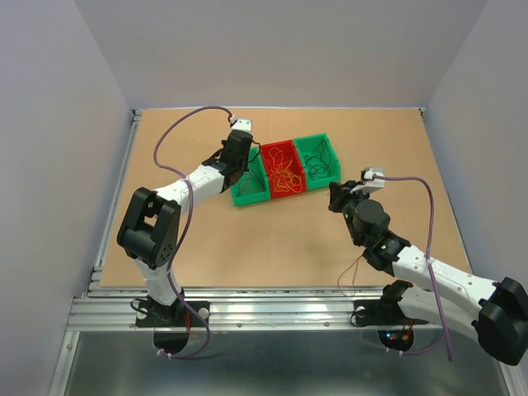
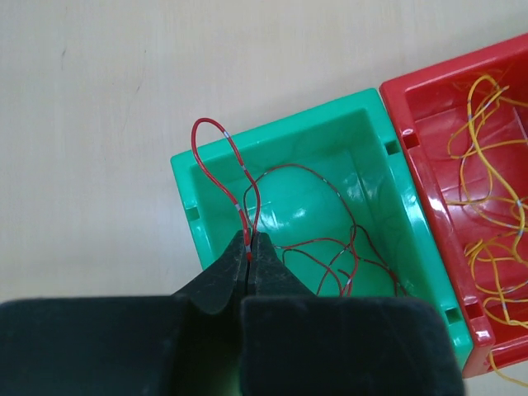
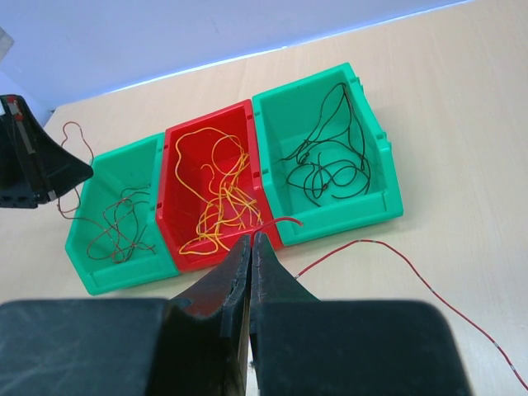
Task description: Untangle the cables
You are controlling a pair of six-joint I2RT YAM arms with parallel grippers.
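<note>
Three bins stand in a row. The left green bin (image 1: pixel 247 196) (image 2: pixel 375 124) (image 3: pixel 99 276) holds red wires (image 2: pixel 338 260). The red bin (image 1: pixel 280 151) (image 3: pixel 169 198) holds orange-yellow wires (image 3: pixel 216 206). The right green bin (image 1: pixel 318 140) (image 3: pixel 388 177) holds black wires (image 3: pixel 326 161). My left gripper (image 1: pixel 240 175) (image 2: pixel 250 238) is shut on a red wire loop (image 2: pixel 216 153) over the left green bin's outer edge. My right gripper (image 1: pixel 333 198) (image 3: pixel 252 239) is shut on another red wire (image 3: pixel 388 245), in front of the bins. That wire trails down to the right across the table.
The bins sit at the middle back of the tan table (image 1: pixel 272 239). In the right wrist view the left gripper (image 3: pixel 37 165) shows at the far left beside the left green bin. Purple cables run along both arms. A metal rail borders the near edge.
</note>
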